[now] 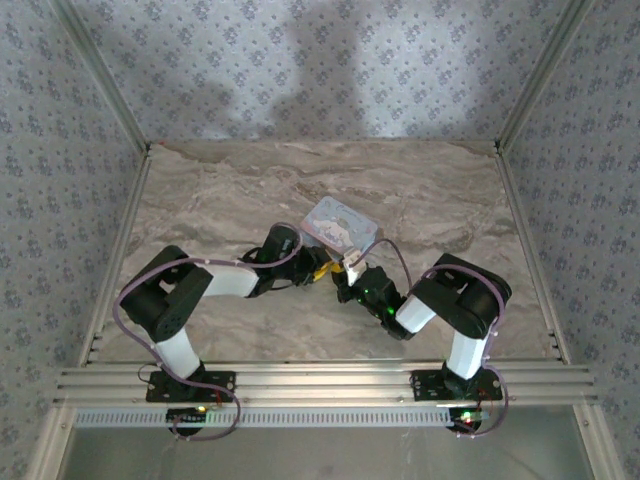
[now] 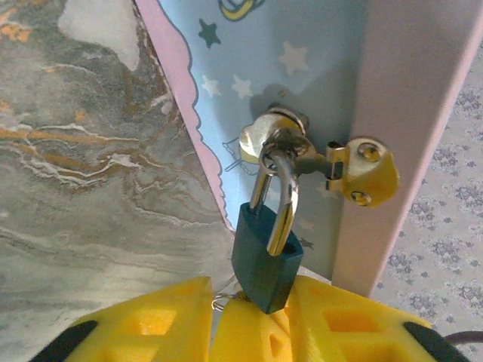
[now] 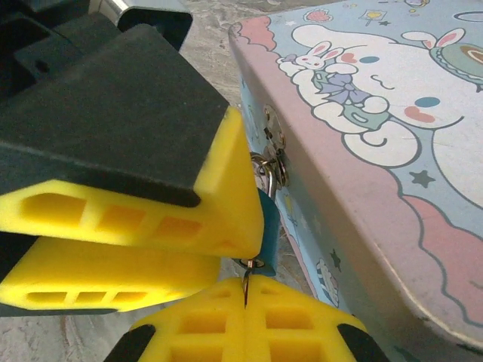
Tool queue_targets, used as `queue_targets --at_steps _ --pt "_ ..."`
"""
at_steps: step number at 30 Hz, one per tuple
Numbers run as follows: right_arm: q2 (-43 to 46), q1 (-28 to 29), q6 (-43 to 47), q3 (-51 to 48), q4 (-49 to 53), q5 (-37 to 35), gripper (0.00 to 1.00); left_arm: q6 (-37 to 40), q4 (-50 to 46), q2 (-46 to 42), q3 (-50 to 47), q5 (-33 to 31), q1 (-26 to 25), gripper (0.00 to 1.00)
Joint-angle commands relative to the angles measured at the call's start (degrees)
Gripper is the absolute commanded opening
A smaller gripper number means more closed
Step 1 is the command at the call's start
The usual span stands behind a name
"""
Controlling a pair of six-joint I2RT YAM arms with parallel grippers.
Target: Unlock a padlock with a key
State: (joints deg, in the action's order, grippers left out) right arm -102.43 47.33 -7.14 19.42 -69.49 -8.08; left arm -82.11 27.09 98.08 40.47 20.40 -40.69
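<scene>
A dark teal padlock [image 2: 264, 256] hangs by its steel shackle from the latch [image 2: 283, 139] of a pastel cartoon box [image 1: 340, 225]. One shackle leg looks lifted out of its hole. My left gripper [image 2: 250, 285] is opening its yellow fingers around the lower end of the padlock body. In the top view it [image 1: 318, 268] meets my right gripper [image 1: 348, 282] at the box's near side. The right gripper [image 3: 245, 292] is shut on the key [image 3: 245, 283], whose blade enters the bottom of the padlock [image 3: 269, 222]. Most of the key is hidden.
The box lid [image 3: 362, 151] rises close on the right of both grippers. A yellow hasp plate [image 2: 362, 170] sits beside the latch. Marble tabletop [image 1: 220, 190] stretches around the box, bounded by metal rails and patterned walls.
</scene>
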Motion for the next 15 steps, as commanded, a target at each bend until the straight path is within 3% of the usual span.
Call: queue_targets --at_steps 1,7,15 --pt "0.0 -0.6 -2.2 -0.2 -2.0 -0.2 0.0 1.6 -3.8 -3.4 -0.7 0.7 0.7 0.38" --pt "1.0 -1.7 -6.2 -0.2 -1.0 2.3 0.0 4.7 -8.7 -7.8 -0.7 0.0 3.0 0.56" --pt "3.6 -3.6 -14.4 -0.8 0.1 5.0 0.0 11.9 -18.0 -13.8 1.0 -0.9 8.9 0.66"
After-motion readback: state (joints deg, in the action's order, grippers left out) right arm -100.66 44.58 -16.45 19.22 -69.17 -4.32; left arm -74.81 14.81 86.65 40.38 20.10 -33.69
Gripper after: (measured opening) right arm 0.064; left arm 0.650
